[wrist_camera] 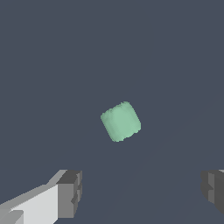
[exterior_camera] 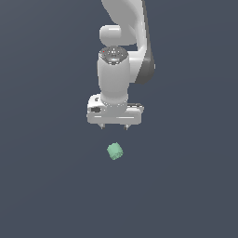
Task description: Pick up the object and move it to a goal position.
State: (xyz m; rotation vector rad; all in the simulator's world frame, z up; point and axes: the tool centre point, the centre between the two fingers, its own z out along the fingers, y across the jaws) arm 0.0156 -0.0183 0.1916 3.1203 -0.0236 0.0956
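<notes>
In the exterior view, the white Panda arm (exterior_camera: 122,56) reaches down from above and its gripper (exterior_camera: 114,127) points at a flat dark grey surface (exterior_camera: 42,186). The two short fingertips stand spread apart with nothing between them. The small mint-green block (exterior_camera: 115,151) lies on the surface just below the gripper, apart from it.

In the wrist view, the block (wrist_camera: 120,121) sits tilted on the grey surface (wrist_camera: 52,65). The grey finger pads (wrist_camera: 70,193) are set wide, well clear of it.

Flat, even, dim rendered light; no cast shadows, glare or blur.
</notes>
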